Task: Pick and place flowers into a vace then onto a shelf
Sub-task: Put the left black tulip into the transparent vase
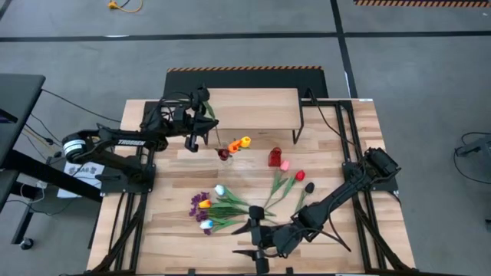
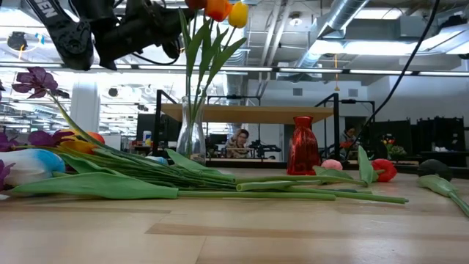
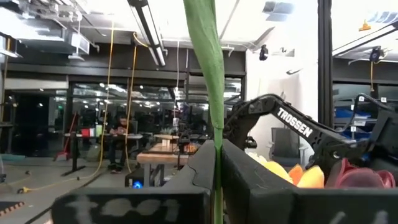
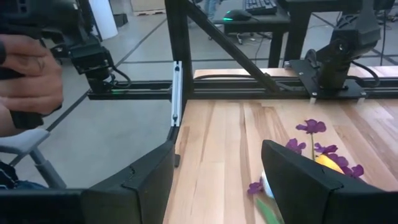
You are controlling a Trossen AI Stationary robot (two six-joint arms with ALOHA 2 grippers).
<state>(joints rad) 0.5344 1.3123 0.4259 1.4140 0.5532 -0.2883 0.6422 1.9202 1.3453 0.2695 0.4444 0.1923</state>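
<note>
Tabletop [image 1: 322, 165] – left gripper [image 3: 217, 163] pinching leaf [image 3: 208, 56]; flowers [image 1: 219, 207]

TROSSEN | white lettering | right arm [image 3: 298, 127], left wrist view

A wooden plank tabletop [image 1: 176, 245] fills the middle of the high view, ringed by grey floor. A yellow cable [image 1: 123, 6] lies at the top left, and a striped hazard strip [image 1: 420, 3] runs along the top right. In the low view, a person [image 2: 239, 141] sits at centre in the room beyond. In the right wrist view, a person's hand [image 4: 28, 71] shows at the left edge.
</note>
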